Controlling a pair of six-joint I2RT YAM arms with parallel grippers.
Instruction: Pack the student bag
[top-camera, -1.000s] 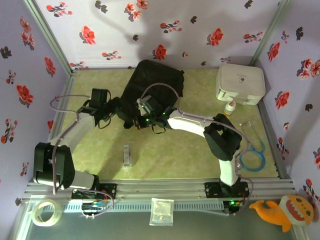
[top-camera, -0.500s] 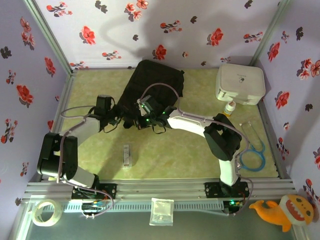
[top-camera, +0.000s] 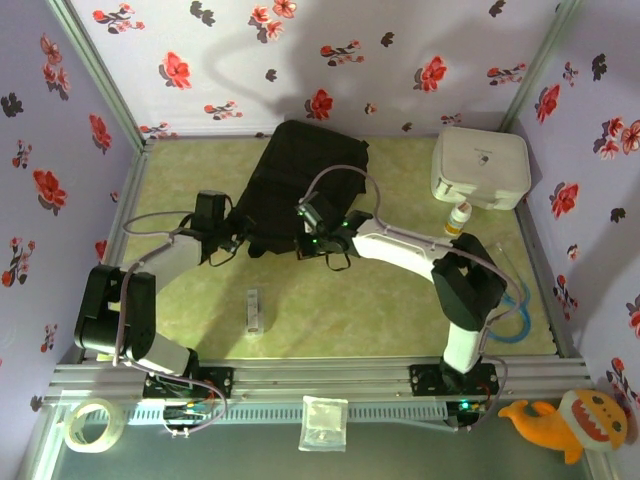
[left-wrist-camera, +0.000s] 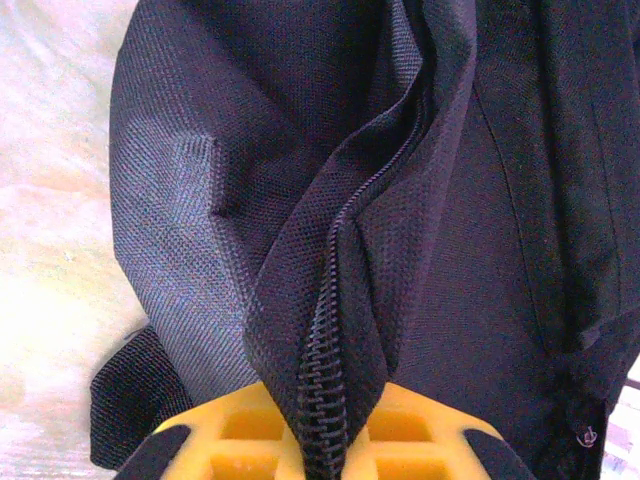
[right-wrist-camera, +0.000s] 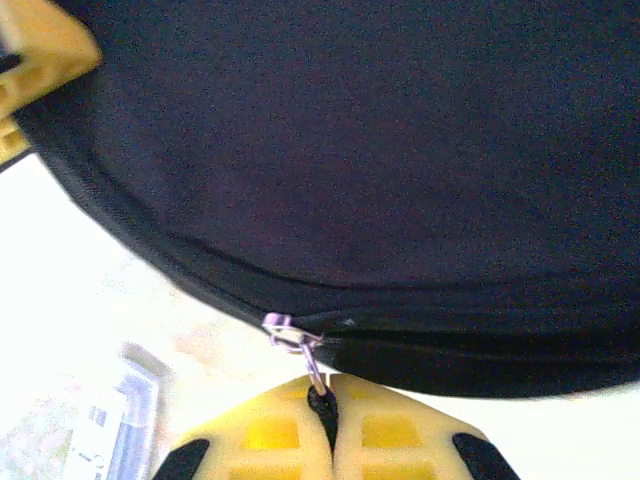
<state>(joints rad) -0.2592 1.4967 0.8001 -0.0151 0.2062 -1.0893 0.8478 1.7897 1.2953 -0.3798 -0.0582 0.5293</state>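
Student bag (top-camera: 305, 170) lies far-centre on table (top-camera: 380, 310), both arms at its near edge. Left wrist view: left gripper (left-wrist-camera: 320, 435) pinched on a fold of zip seam (left-wrist-camera: 335, 300). Right wrist view: right gripper (right-wrist-camera: 322, 425) clamped on zip pull (right-wrist-camera: 296, 340).

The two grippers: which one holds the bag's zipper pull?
The right gripper, shut on the pull tab at the edge of the student bag; the left gripper pinches a fold of zipper tape instead.

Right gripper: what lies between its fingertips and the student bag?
The zip pull, pinched by the right gripper and joined to the student bag; right wrist view.
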